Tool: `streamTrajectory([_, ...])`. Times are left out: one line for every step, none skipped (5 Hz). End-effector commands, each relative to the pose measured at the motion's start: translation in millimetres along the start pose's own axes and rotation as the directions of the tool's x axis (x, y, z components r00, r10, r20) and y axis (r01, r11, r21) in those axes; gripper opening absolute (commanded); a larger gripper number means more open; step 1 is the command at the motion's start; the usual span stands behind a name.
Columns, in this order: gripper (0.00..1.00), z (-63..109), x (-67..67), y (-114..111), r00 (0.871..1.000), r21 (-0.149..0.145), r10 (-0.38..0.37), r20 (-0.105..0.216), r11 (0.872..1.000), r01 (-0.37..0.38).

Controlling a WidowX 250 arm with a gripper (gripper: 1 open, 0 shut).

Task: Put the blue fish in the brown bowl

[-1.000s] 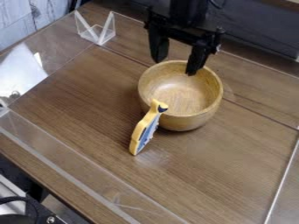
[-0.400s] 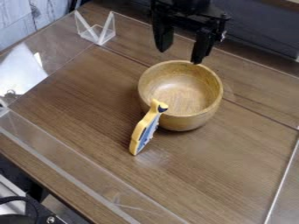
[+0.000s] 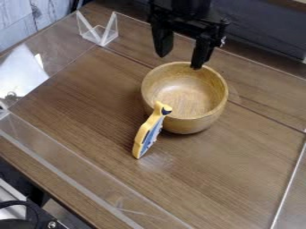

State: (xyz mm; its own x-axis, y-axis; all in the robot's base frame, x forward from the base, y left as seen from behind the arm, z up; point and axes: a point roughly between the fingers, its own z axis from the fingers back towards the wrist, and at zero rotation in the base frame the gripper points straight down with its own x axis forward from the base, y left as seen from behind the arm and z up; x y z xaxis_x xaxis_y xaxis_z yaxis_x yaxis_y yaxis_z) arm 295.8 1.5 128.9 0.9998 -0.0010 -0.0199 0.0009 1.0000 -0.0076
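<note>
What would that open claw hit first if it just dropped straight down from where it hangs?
Probably the far rim of the brown bowl, or the table just behind it. The gripper hangs open above the bowl's back edge; one view leaves depth unclear.

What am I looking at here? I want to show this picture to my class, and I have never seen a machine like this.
The dark thing at the top is the gripper of a robot arm: two fingers that pinch, pointing down. They stand open and hold nothing. The one picture is taken from in front of the table and above it, looking down at a slant. On the wooden table sits a round wooden bowl, which is empty. A small toy fish, blue on its face with yellow edges, leans against the bowl's outer wall on the side nearer the camera. A clear plastic stand sits at the back left.
</note>
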Motion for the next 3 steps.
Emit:
streamTrajectory([1.0, 17.4, 4.2, 1.1, 0.996, 0.004, 0.005, 0.085, 1.0, -0.005])
streamTrajectory([1.0, 15.8, 4.9, 0.8, 0.996, 0.005, 0.007, 0.09, 1.0, -0.007])
streamTrajectory([1.0, 16.2, 5.0, 0.0, 0.996, 0.007, 0.005, 0.09, 1.0, -0.006])
